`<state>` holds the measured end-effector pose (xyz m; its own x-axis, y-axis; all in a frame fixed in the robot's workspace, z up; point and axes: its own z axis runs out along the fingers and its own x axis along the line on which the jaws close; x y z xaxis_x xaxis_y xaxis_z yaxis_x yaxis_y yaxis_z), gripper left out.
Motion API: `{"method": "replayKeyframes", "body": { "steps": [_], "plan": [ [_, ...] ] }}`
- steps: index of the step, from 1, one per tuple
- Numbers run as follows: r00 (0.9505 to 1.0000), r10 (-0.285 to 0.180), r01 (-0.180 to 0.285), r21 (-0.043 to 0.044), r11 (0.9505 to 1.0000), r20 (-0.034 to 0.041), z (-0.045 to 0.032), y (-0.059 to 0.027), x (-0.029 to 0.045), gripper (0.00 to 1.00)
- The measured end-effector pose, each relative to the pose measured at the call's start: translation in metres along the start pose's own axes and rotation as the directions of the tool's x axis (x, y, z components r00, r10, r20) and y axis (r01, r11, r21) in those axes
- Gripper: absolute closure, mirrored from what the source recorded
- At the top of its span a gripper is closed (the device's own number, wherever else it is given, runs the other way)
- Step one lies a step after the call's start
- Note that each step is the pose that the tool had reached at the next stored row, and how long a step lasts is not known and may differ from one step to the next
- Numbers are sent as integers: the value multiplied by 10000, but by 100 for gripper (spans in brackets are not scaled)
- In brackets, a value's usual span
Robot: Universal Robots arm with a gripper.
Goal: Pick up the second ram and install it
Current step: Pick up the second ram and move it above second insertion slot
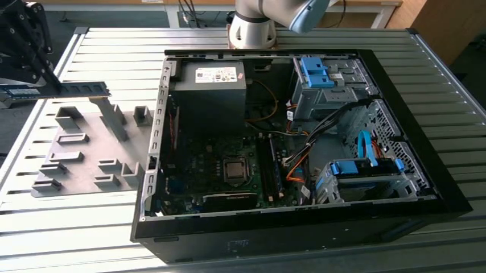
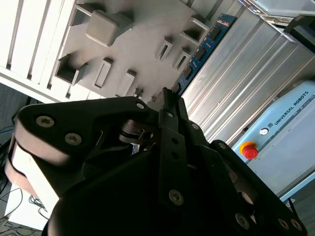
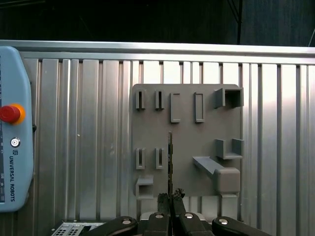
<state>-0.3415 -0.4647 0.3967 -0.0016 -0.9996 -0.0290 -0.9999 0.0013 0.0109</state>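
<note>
First wrist view: tool [image 3: 170, 200] pinching second ram [image 3: 170, 157] near its middle, above grey fixture [image 3: 189, 140].

slatted metal table [image 1: 227, 40] carries open black computer case [image 1: 288, 242]. grey fixture plate [image 1: 83, 156] lies just beside case, toward exterior view's left. inside case: grey power supply [image 1: 209, 99], cpu socket [image 1: 234, 169], orange cables [image 1: 296, 168], blue drive brackets [image 1: 365, 169]. in first wrist view, pale blue pendant [image 3: 15, 162] with red button [image 3: 9, 113] on table, apart from plate.
</note>
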Motion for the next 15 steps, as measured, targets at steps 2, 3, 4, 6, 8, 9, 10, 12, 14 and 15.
{"method": "replayKeyframes", "body": {
  "steps": [2, 3, 4, 6, 8, 9, 10, 12, 14, 15],
  "plan": [
    [10000, 0, 0, 0, 10000, -1, 0, -13, 0, 86],
    [10000, 0, 0, 0, 10000, 0, 0, -21, 0, 86],
    [10000, 0, 0, 0, 10000, 0, 0, -28, 0, 86],
    [10000, 0, 0, 0, 10000, 0, -1, -43, 0, 86],
    [10000, 0, 0, 1, 10000, 0, -1, -57, 0, 86],
    [10000, 0, 0, 0, 10000, 0, -1, -64, 0, 86],
    [10000, 0, 0, 0, 10000, -1, -1, -72, 0, 86],
    [10000, 0, 0, 0, 10000, 0, -1, -89, 0, 86],
    [10000, 0, 0, 0, 10000, 0, -1, -106, 0, 86],
    [10000, 0, 0, 0, 10000, 0, -1, -116, 0, 86]
  ]
}}
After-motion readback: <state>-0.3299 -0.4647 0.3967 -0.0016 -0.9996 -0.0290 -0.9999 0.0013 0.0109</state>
